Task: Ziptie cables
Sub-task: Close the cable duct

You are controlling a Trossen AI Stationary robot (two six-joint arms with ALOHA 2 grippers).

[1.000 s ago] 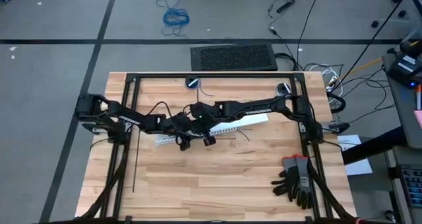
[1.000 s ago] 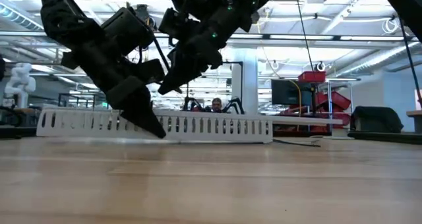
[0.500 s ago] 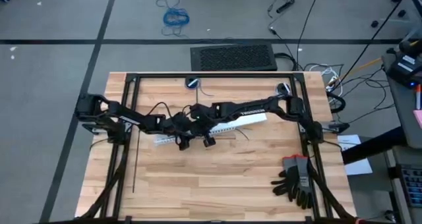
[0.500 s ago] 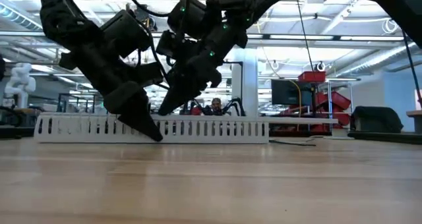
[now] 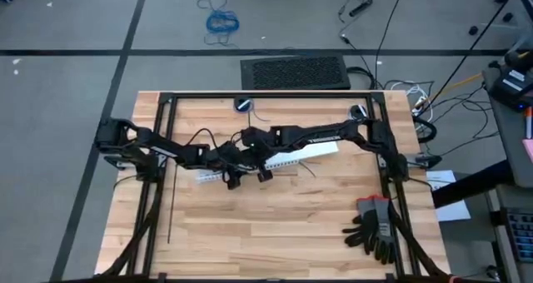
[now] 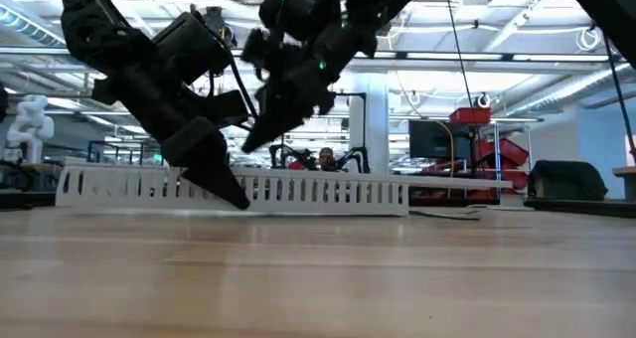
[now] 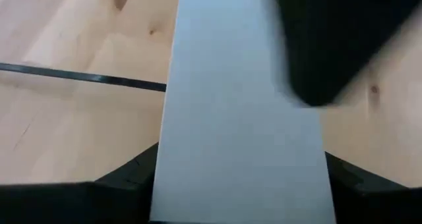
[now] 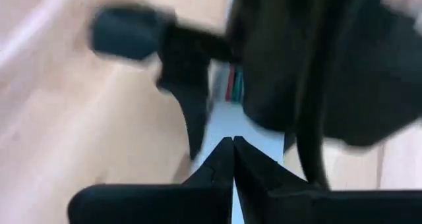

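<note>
A pale wooden plank tabletop [image 5: 275,225] stands on a grey concrete floor [image 5: 67,91] crossed by dark seam lines. At twelve o'clock beyond the tabletop lies a black ribbed rubber mat [image 5: 295,71], and farther off at eleven o'clock a coiled blue cord [image 5: 221,21]. Loose dark leads [image 5: 366,8] trail across the floor at one o'clock. From table height, the hall behind shows white ceiling beams with bright strip lights [image 6: 517,40], a white column [image 6: 376,124], a rack of red bins [image 6: 475,139] and a seated person [image 6: 325,160].
</note>
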